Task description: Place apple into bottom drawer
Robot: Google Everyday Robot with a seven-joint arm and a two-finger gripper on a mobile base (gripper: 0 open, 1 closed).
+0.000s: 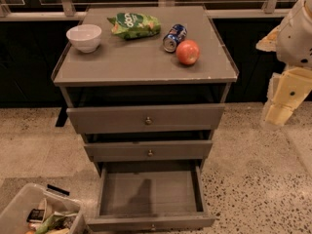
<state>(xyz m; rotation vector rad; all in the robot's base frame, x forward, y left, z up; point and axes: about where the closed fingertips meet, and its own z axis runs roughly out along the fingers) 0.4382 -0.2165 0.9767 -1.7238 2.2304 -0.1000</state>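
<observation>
Low at the far left, a clear plastic bin (19, 209) sits on the speckled floor (253, 179), holding a jumble of wrappers and small odds and ends. Above it, on the left end of the grey counter (131, 57), a white bowl (84, 37) stands upright. Next along, toward the back edge, a green snack bag (134, 25) lies flat.

Under the counter are three drawers. The top drawer (146, 118) and middle drawer (150, 150) are nearly closed, while the bottom drawer (165, 189) is pulled well out, showing a plain grey inside with only a shadow across it.

Right of the bag, a blue can (174, 37) lies on its side with its silver end facing forward. The apple (187, 52) rests on the counter just beside it, toward the front right (they are so close I cannot say whether they touch). It is red-orange and sits well above the open drawer.

At the far right, the cream-coloured robot arm (297, 28) comes in from the edge. Its gripper (280, 112) hangs over the floor beside the cabinet, well apart from the apple, and it is fully open.
</observation>
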